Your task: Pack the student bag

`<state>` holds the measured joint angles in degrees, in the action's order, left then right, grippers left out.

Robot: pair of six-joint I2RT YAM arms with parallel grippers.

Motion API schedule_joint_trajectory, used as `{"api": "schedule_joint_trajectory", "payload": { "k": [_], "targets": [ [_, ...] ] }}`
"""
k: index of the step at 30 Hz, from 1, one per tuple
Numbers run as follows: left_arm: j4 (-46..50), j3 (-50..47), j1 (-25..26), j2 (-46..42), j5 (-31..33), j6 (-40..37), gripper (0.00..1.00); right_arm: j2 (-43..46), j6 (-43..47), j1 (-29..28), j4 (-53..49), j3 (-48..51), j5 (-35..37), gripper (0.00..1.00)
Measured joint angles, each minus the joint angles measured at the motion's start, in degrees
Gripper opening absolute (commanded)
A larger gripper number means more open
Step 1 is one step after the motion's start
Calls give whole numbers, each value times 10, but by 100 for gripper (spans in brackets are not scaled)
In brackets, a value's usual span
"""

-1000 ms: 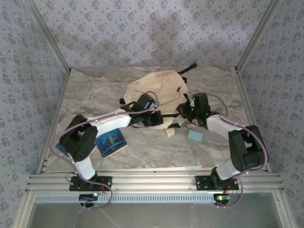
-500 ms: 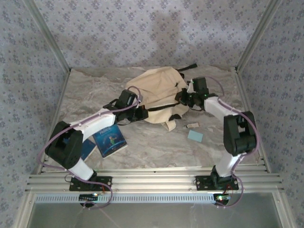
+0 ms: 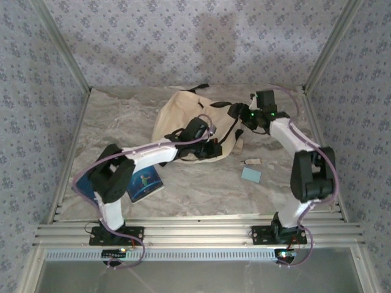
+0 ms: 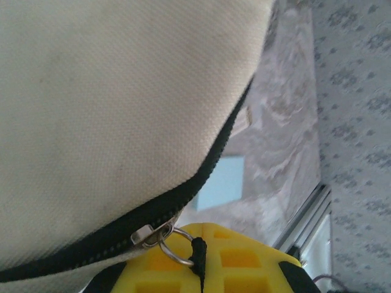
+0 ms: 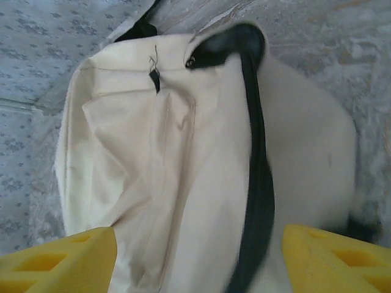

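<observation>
One slumped cream student bag [image 3: 177,113], coarsely woven.

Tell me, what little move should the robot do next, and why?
Probably the left hand should slide the metal zip pull along the cream fabric backpack. That hand is pinched shut on the pull, and the dark zip looks closed, so nothing can go in.

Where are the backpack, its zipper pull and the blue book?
student bag [image 3: 180,113]: top external view, on its cream upper panel.
zipper pull [image 4: 146,234]: left wrist view, on its small metal tab.
blue book [image 3: 146,183]: top external view, on its cover.
</observation>
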<state>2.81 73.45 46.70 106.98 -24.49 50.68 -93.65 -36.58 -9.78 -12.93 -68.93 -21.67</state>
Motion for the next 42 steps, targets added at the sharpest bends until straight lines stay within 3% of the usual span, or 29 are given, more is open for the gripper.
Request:
{"api": "schedule_joint_trajectory", "payload": {
  "k": [5,10,12,13,15,16,21,27,33,36,42],
  "targets": [
    [-6,81,-3,53,-19,7,0,101,-32,0,-5,94,-8,73],
    [0,87,-2,53,-31,4,0,78,-67,-9,35,117,-21,71],
    [2,84,-2,53,-32,2,0,48,-80,-18,65,114,-28,65],
    [1,80,-2,53,-32,2,0,29,-86,-24,80,109,-33,54],
    [1,70,-2,52,-32,0,0,-9,-101,-36,106,98,-40,3],
    [2,64,-2,52,-32,-2,0,-28,-109,-41,120,93,-45,0],
    [16,45,-16,49,-30,-23,0,-54,-128,-40,135,96,-52,0],
    [38,-4,-92,0,-64,-75,0,-18,-101,-21,110,102,-46,0],
    [55,-73,-118,-45,-80,-117,0,-9,-90,-3,102,102,-53,0],
    [46,-133,-158,-73,-82,-127,0,-8,-88,3,89,103,-68,0],
    [25,-156,-204,-99,-110,-139,0,-7,-90,-5,97,113,-93,0]
  ]
}}
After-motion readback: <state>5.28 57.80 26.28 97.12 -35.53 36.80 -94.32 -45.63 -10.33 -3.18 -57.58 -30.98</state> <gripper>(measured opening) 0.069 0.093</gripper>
